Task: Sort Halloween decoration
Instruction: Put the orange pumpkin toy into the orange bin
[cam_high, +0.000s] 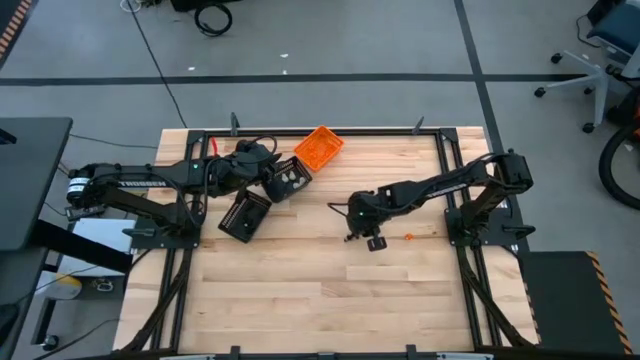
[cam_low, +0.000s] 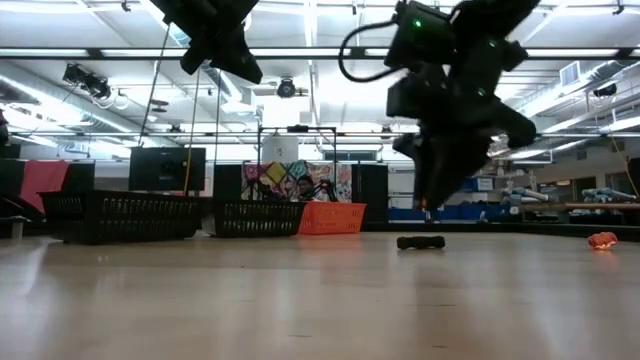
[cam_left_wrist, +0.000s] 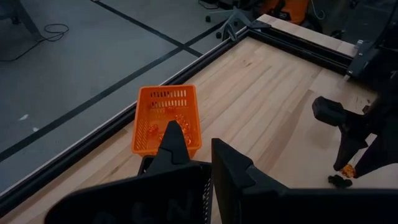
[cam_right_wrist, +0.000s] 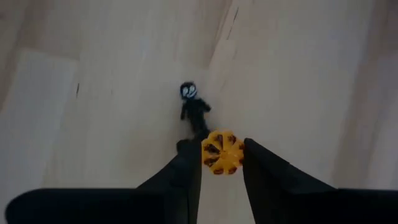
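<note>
Right wrist view: right gripper (cam_right_wrist: 222, 163) pinching an orange trinket (cam_right_wrist: 222, 152)
We note a shallow fingertip hold; it may slip onto the black trinket (cam_right_wrist: 194, 110) beyond. Left gripper (cam_left_wrist: 198, 163) pressed together

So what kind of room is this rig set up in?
Most likely a robotics lab or workshop: a wooden table on a grey concrete floor marked with dark tape lines, rolling office chairs nearby, and long ceiling strip lights over workbenches behind.

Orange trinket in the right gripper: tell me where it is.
The orange trinket sits between the right gripper's fingers, just above the table's middle right in the high view, with a black trinket on the wood right beside it.
</note>
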